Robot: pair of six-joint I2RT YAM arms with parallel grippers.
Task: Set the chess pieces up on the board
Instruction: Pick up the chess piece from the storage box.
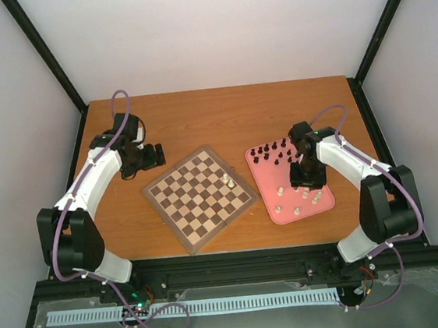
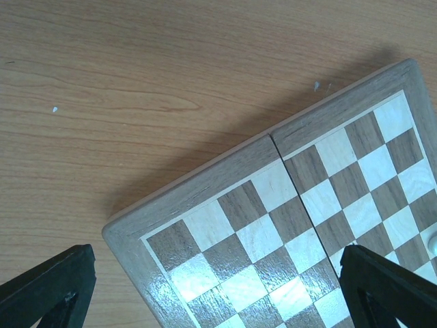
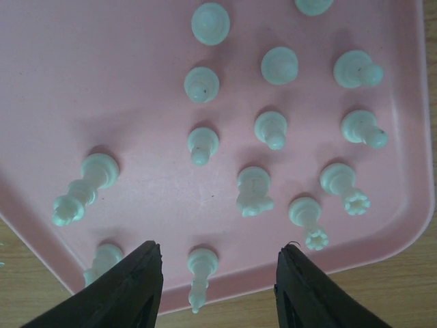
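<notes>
On the overhead feed I see the flat wooden chessboard with dark-brown and tan squares point(image 1: 199, 201) lying in the middle of the orange-brown wooden table point(image 1: 222, 117). Two cream-white chess pieces point(image 1: 227, 181) stand near its right side. Just right of it sits the pink rectangular plastic tray point(image 1: 267, 173), with black figurines point(image 1: 274, 152) at its far end and cream ones scattered nearer me. My right gripper point(image 3: 218, 283) hangs over the tray's middle, fingers parted above the cream pieces point(image 3: 201, 263), touching none. My left gripper point(image 2: 215, 287) hovers above the bare table beside the board, fingers spread wide, holding nothing.
</notes>
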